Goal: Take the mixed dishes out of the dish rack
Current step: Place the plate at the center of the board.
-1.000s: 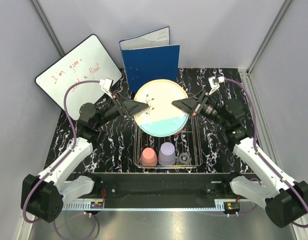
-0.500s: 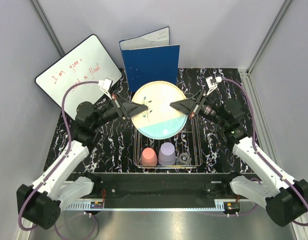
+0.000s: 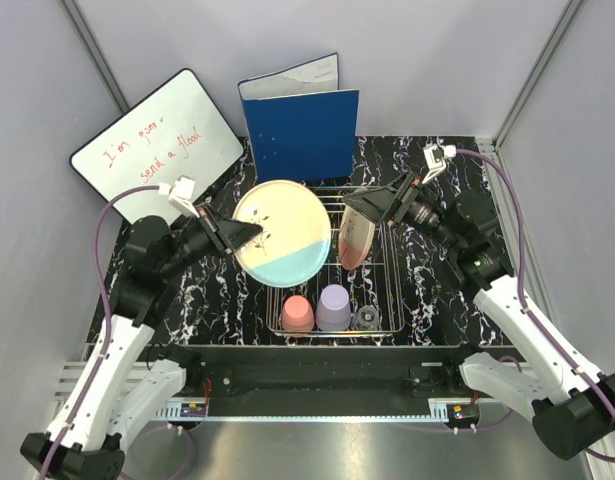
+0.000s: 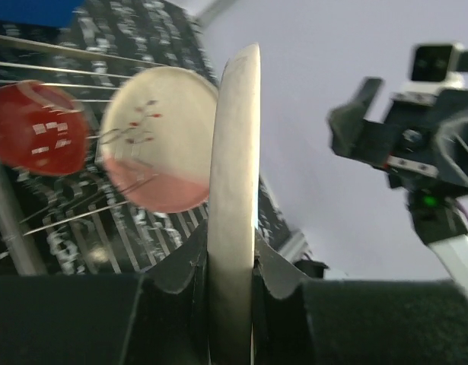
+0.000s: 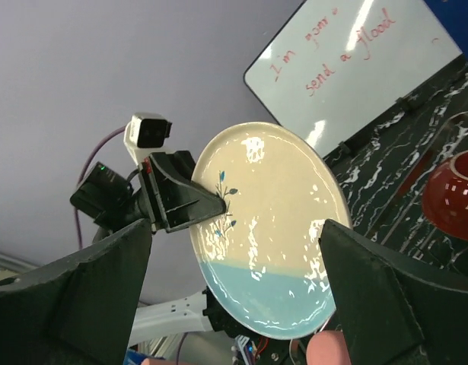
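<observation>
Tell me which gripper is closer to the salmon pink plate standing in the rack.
Right. The right gripper hangs open by the top edge of the salmon pink plate; the left gripper is left of the dish rack, clamped on the pale blue plate.

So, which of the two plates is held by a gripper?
The cream and pale blue plate: the left gripper clamps its rim, left of the dish rack. The salmon pink plate stands on edge in the rack.

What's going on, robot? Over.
Left pincer shut on blue plate, held in air. Right pincer open, empty. Pink plate, pink cup, lavender cup, glass in dish rack. Nothing blocking.
</observation>
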